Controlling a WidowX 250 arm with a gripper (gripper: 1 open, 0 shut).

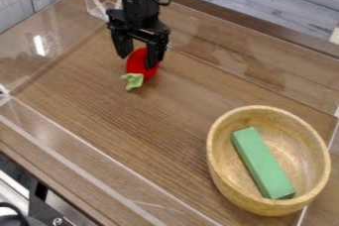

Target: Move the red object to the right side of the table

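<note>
The red object [139,68], a small strawberry-like toy with a light green stem pointing toward the camera, lies on the brown wood-grain table [119,131] in its left half. My black gripper [139,59] points straight down over it, open, one finger on each side of the toy. Its upper part is hidden behind the fingers, and I cannot tell whether they touch it.
A round wooden bowl [228,169] holding a green rectangular block [261,162] sits at the front right. Low clear acrylic walls [54,146] edge the tabletop. Bare wood lies between the toy and the bowl.
</note>
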